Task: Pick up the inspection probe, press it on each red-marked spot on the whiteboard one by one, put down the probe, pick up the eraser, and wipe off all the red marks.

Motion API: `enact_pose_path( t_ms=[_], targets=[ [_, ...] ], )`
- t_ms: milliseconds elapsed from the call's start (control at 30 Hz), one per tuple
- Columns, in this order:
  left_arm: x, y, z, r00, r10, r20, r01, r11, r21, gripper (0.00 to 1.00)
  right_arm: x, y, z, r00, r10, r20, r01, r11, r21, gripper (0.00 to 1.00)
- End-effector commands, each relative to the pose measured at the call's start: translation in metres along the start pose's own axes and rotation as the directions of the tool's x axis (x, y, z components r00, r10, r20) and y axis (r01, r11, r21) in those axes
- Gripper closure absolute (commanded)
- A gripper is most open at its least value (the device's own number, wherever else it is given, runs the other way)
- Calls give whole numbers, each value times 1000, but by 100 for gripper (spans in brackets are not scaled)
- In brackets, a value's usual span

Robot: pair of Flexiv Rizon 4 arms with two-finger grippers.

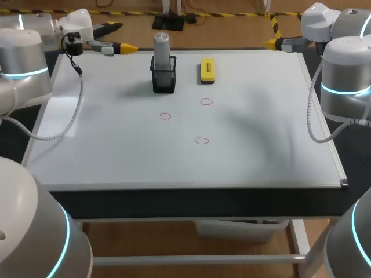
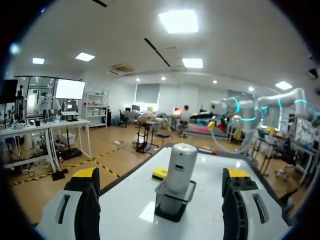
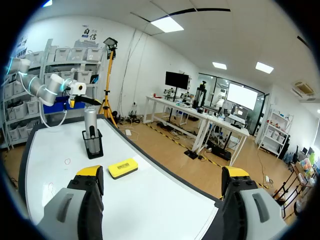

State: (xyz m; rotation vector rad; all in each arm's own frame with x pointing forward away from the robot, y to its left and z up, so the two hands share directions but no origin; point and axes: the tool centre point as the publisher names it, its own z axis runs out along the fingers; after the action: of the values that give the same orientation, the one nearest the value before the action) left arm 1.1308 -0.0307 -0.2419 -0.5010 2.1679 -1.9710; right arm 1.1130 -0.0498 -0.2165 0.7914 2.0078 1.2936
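Head view is showing you the whiteboard (image 1: 116, 150) covering the tabletop, with both arms hanging at its far corners, likely to keep the working area free. Your left claw (image 1: 120, 37) is gaping wide, facing the inspection probe (image 1: 162, 46), which is standing upright in its black holder (image 1: 163, 75) near the far edge, offering its grey body for a side grasp. Your right claw (image 1: 272, 33) is also spreading wide, holding nothing. The yellow eraser (image 1: 207, 70) is lying just beside the holder. Three red marks (image 1: 166, 116) are sitting nearer you, not yet wiped.
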Motion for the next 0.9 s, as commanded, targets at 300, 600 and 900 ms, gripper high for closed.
enact_pose_path(
  t_ms=[300,600,900],
  targets=[
    [-9,14,28,977,1,-213,13,998,65,0,0,0,0,1000,0,-1,0,1000,0,0],
    [-9,15,48,955,20,-297,17,992,122,0,0,0,0,1000,0,-1,0,1000,0,0],
    [2,16,67,933,20,-361,32,990,138,0,0,0,0,1000,0,-1,0,1000,0,0]
  ],
)
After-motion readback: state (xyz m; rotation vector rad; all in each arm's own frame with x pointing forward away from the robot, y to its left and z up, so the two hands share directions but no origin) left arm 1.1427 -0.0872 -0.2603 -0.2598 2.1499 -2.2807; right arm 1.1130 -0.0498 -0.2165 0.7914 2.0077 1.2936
